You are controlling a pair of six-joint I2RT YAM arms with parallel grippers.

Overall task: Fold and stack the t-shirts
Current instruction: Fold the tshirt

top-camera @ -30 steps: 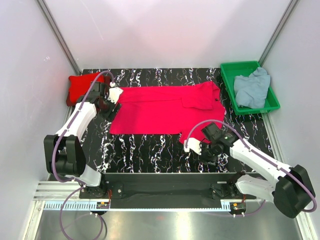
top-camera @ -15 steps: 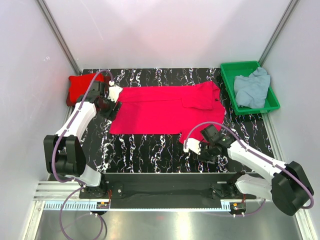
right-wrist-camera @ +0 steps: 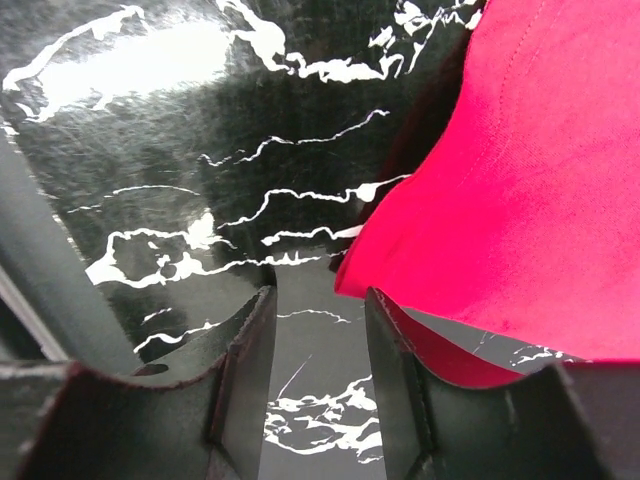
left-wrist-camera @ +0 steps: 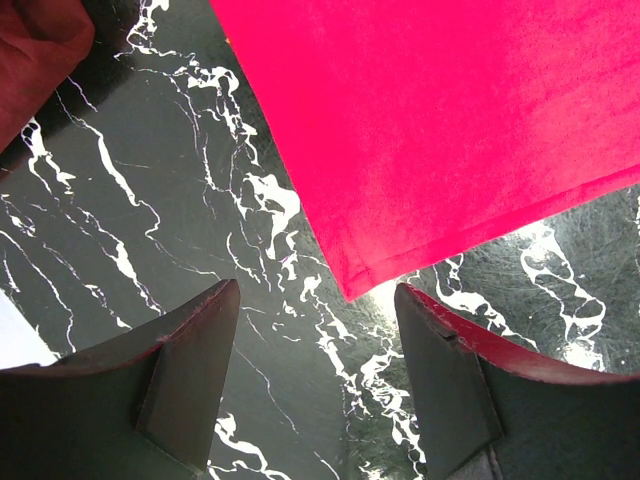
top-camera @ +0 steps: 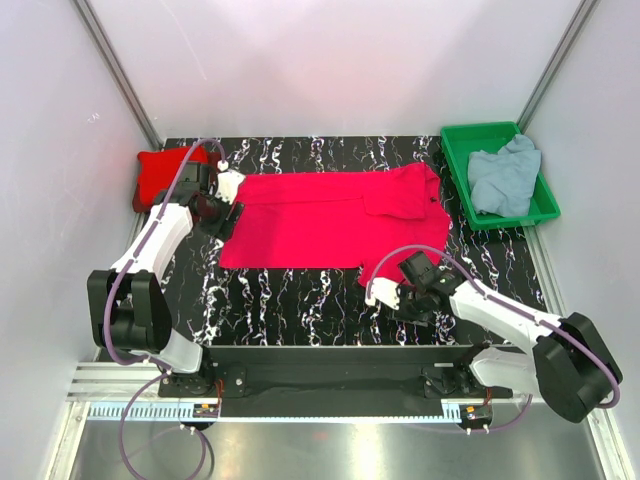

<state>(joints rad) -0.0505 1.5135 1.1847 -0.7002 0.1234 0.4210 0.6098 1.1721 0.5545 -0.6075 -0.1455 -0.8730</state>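
1. The spread shirt [top-camera: 330, 218] lies across the middle of the desk [top-camera: 290, 300].
2. The folded shirt [top-camera: 160, 175] sits at the far left corner, near the spread shirt's left edge.
3. The tray [top-camera: 480, 129] stands at the far right corner, and a crumpled shirt [top-camera: 503, 178] lies in it.
4. The left hand [top-camera: 229, 200] is at the spread shirt's left edge, between the two shirts.
5. The right hand [top-camera: 385, 293] is at the spread shirt's near right corner, seemingly just beside the cloth.
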